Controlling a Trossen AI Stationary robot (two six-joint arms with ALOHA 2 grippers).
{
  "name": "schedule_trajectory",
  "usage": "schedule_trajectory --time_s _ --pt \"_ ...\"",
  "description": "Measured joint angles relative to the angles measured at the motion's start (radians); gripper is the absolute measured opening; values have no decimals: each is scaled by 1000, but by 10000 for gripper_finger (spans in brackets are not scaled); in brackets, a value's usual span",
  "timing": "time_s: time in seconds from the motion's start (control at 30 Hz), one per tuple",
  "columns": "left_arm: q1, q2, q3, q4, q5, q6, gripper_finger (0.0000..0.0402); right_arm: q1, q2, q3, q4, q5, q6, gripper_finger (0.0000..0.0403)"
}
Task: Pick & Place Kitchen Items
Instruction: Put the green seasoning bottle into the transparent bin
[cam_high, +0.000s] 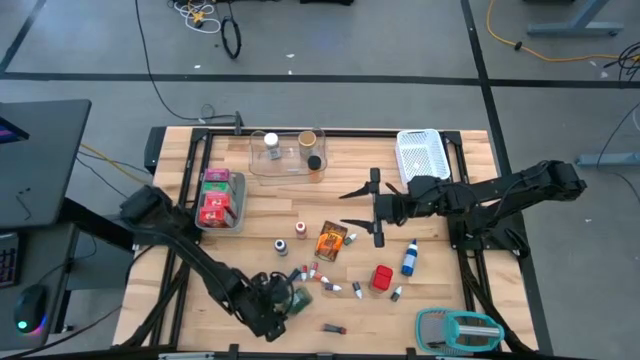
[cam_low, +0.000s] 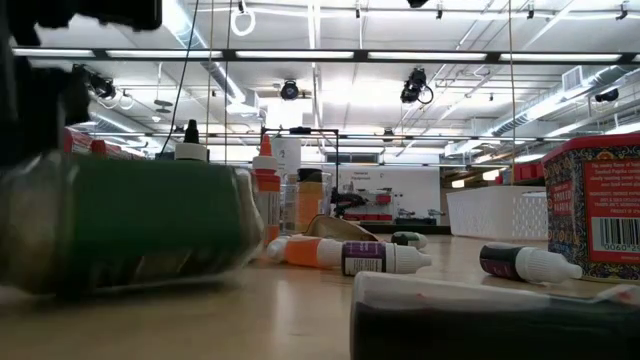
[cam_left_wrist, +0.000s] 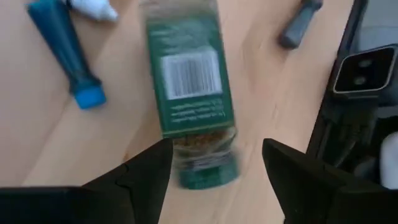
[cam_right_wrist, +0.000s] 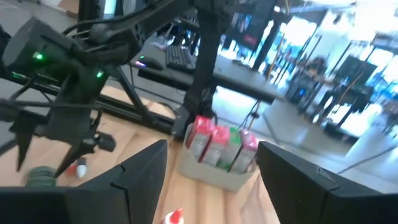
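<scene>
Nearest you, at the bottom centre of the high view, the left gripper (cam_high: 283, 303) hangs over a green-labelled jar (cam_left_wrist: 194, 93) lying on its side on the table (cam_high: 260, 215). In the left wrist view its fingers stand wide apart on either side of the jar's green cap, and nothing is between the pads; the jar rests on the wood. I judge this item as not yet placed anywhere.

A little farther up the frame, loose items are scattered across the middle: small vials (cam_high: 318, 275), a red box (cam_high: 382, 277), a blue bottle (cam_high: 409, 258), and an orange packet (cam_high: 331, 241). Most of the sorting looks to be left.

The right gripper (cam_high: 362, 211) waits above the centre-right of the table, fingers spread, holding nothing.

Farther still, at left, the grey bin (cam_high: 236, 205) already holds red, pink and green boxes (cam_high: 214, 195). At the top, the clear tray (cam_high: 259, 166) holds a few short jars (cam_high: 271, 141), and the white mesh basket (cam_high: 421, 153) sits at upper right; you cannot see whether anything lies in it.

The low view is blocked only at the lower left by the jar close to the lens, and the right wrist view is too blurred to read labels.
</scene>
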Motion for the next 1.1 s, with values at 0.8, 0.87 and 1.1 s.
schedule_trajectory --time_s 0.8,0.87,1.1 --pt "41 90 -5 -39 -86 19 219 0 0 0 20 0 -21 261" --pt "46 66 -6 -47 -86 30 219 0 0 0 19 0 -19 261" --pt "62 -90 -4 -63 -142 136 219 0 0 0 13 0 23 261"
